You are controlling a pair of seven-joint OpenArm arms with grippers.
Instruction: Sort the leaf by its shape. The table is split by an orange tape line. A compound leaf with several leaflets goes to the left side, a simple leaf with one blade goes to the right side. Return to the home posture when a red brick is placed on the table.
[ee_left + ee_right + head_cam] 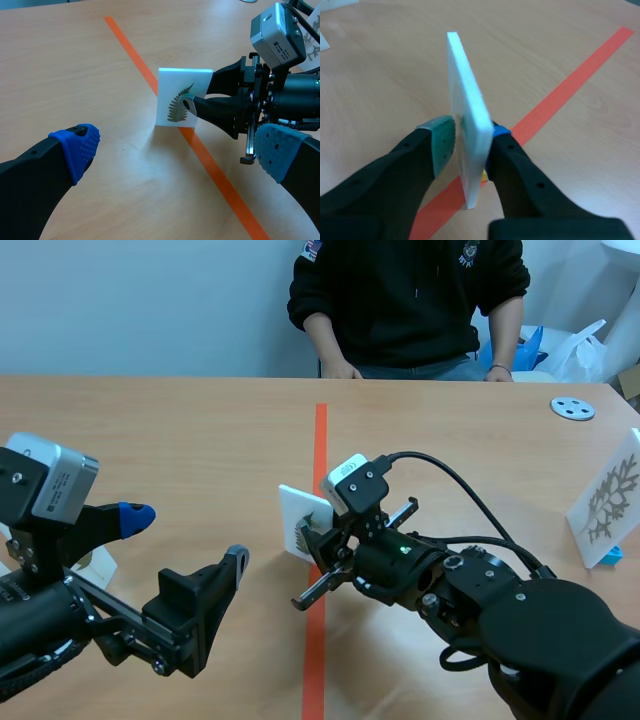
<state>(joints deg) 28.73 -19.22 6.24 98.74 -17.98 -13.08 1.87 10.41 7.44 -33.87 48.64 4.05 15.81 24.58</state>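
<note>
A white card (175, 85) printed with a green fern-like leaf of several leaflets stands upright on the orange tape line (320, 440). Its lower edge is at or just above the table. My right gripper (470, 137) is shut on the card (465, 100), seen edge-on between the pads. In the scene view the right gripper (335, 540) reaches in from the right to the card (300, 515) at mid-table. My left gripper (190, 537) stands open to the card's left, apart from it. The left gripper (177, 150) holds nothing between its blue pads (80, 145).
A second white card (605, 500) with a dark branching leaf stands on a blue base at the right edge. A grey disc (572, 408) lies at the far right. A person sits across the table, hands (340, 368) on its far edge. A white piece (98, 565) shows behind my left arm.
</note>
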